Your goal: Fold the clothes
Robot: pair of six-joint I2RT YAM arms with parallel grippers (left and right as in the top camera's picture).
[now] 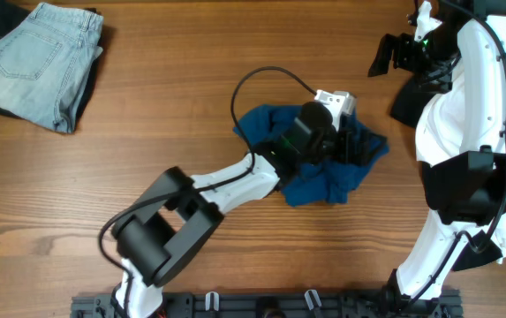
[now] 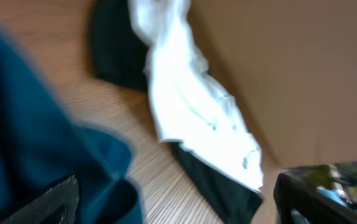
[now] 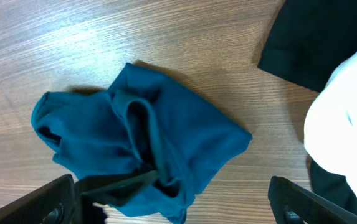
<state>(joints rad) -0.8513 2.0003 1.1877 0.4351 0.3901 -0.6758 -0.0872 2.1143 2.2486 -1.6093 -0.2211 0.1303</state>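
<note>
I see L gripper spread wide over the crumpled shirt at ctr, prob. to pinch an edge; R gripper, also open, hangs at 1 o'clock.

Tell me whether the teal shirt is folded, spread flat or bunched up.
Bunched up, not folded. The teal shirt lies in a crumpled heap on the table, with loose overlapping creases and no neat edges.

White-and-black arms, looping black cables
</note>
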